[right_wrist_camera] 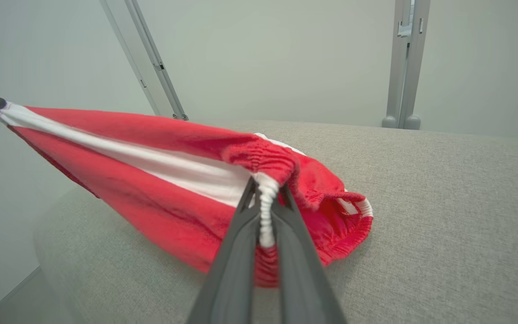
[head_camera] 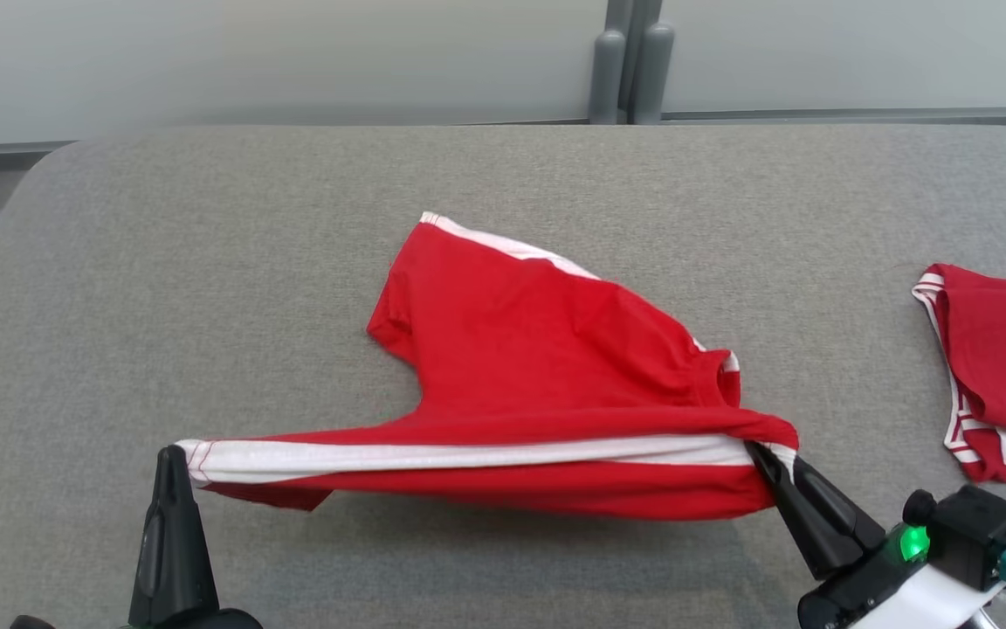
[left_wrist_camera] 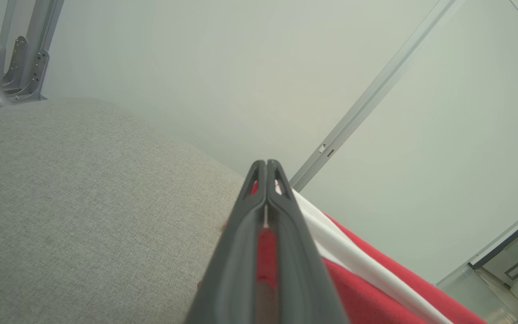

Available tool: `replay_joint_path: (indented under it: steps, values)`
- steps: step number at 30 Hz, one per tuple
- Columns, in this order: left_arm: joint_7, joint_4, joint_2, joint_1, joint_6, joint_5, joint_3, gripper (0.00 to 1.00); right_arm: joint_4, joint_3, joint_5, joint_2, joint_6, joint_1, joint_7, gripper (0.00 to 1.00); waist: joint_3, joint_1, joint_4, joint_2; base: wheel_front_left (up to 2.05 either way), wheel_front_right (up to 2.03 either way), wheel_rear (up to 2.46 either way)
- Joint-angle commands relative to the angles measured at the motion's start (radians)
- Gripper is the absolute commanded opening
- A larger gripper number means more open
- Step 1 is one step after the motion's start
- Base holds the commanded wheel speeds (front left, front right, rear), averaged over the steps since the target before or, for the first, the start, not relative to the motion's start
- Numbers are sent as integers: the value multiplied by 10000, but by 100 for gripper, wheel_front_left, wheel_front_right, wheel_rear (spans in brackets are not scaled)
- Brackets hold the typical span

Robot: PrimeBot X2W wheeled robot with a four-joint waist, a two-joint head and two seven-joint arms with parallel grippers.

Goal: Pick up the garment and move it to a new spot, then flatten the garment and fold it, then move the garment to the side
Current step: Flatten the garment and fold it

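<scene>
As both clamp garment (head_camera: 520,349), L gripper (head_camera: 173,454) points fwd, R gripper (head_camera: 758,452) inward.

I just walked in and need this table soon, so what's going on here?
The robot holds red shorts with a white side stripe. Its left end effector is shut on the leg hem and its right end effector on the elastic waistband, stretching that side taut well above the grey table. The rest of the shorts lies on the table. Another red garment lies at the right edge.

Red garment (head_camera: 538,349) w/ white stripe; near edge raised, pulled taut L-R; far part lying flat
</scene>
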Motion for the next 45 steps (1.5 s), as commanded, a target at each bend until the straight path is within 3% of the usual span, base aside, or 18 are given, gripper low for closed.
replay_joint_path:
  steps: [1, 6, 11, 18, 26, 36, 45]
  values:
    - [32, -143, 77, 139, 49, 99, 42, 0, -257, -75, -82, 21, -13, 196, 138, 0, -8, 1, -154, 109, 0, 0, 0]
    - [326, -177, 153, -23, 26, 114, -212, 0, -960, -170, -110, 242, -13, 552, 659, 0, 87, 1, -421, 109, 0, 0, 0]
    - [547, 758, 268, -917, -236, 80, -405, 0, -415, -311, -16, 722, -13, 340, 646, 0, 195, 1, -598, 109, 0, 0, 0]
    - [874, 3523, 612, -3308, -856, 269, -598, 0, 1388, -622, 146, 1651, -13, -293, 309, 0, 420, 1, -836, 109, 0, 0, 0]
    - [990, 6560, 570, -6301, -1310, 399, -905, 0, 2947, -647, 58, 2469, -13, -1478, 14, 0, 1110, 1, -1305, 109, 0, 0, 0]
    - [1171, 10065, 568, -9342, -1599, 755, -1533, 0, 4416, -914, -335, 3346, -13, -3324, 198, 0, 2147, 1, -1917, 109, 0, 0, 0]
    - [843, 11962, 476, -10782, -1712, 943, -2000, 0, 5412, -928, -591, 3646, -11, -4219, 128, 0, 2500, 1, -2028, 109, 0, 0, 0]
